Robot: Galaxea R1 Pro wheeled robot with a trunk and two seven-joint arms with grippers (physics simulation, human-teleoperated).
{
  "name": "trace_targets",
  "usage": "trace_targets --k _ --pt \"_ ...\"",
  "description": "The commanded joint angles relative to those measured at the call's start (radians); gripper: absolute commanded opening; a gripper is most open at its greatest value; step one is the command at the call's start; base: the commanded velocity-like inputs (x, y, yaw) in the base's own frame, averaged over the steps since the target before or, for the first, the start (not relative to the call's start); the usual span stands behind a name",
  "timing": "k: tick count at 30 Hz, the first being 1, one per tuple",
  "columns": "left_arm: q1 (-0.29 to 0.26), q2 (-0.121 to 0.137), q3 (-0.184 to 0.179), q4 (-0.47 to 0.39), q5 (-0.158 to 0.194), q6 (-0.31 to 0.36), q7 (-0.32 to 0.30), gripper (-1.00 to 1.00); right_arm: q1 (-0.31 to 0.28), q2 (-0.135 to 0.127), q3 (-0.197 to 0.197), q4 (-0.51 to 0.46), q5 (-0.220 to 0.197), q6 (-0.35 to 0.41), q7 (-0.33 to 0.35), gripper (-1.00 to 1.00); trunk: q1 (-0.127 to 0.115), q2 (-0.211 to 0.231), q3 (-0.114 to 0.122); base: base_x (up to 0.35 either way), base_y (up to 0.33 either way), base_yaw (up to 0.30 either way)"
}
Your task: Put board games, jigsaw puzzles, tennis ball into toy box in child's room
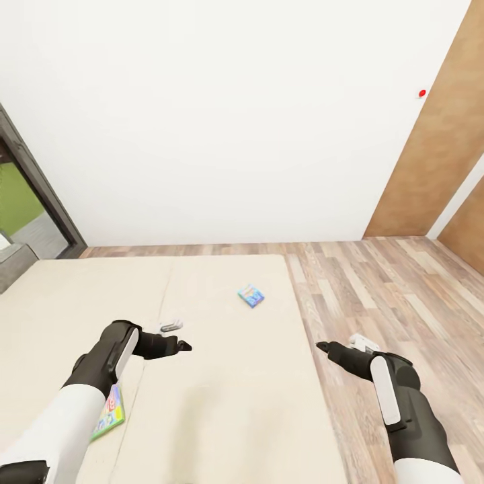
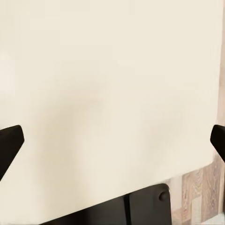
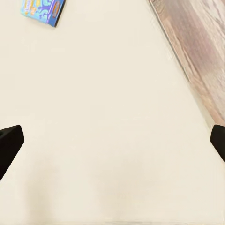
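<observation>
No legible text, brand, number or sign found.

The blue board game box [image 1: 251,295], lying on the bed [image 1: 222,376] towards its far right corner, carries coloured printing on its lid; the lettering is too small and blurred to read in the head view and in the right wrist view [image 3: 43,9].

The second board game box [image 1: 109,411], near the bed's left side and partly under the left arm, shows multicoloured print, also illegible.

Bright, even, sharp simulator light — only faint soft shadows on the bed [image 1: 222,376].
</observation>
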Motion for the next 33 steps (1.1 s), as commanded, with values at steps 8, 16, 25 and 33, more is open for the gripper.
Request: trace_targets --k 8,16,25,33 --pt "-0.001 0.000 0.002 0.000 0.000 0.005 -0.003 1.00 -0.001 0.002 -0.002 -0.001 0.000 0.005 0.002 1.00 0.000 -0.002 -0.002 -0.088 0.264 0.000" --pt "-0.001 0.000 0.002 -0.001 0.000 0.005 -0.003 1.00 -0.001 0.003 -0.001 -0.001 0.000 0.005 0.002 1.00 0.000 -0.002 -0.002 -0.070 0.258 0.000" --pt "0.000 0.000 0.002 -0.001 0.000 0.005 -0.003 1.00 -0.001 0.004 -0.001 -0.001 0.000 0.004 0.001 1.00 0.000 -0.002 -0.002 -0.010 0.126 0.000" --pt "0.000 0.000 0.002 -0.001 0.000 0.005 -0.003 1.00 -0.001 0.004 -0.001 -0.001 0.000 0.003 0.002 1.00 0.000 -0.002 -0.002 -0.001 0.096 0.000"
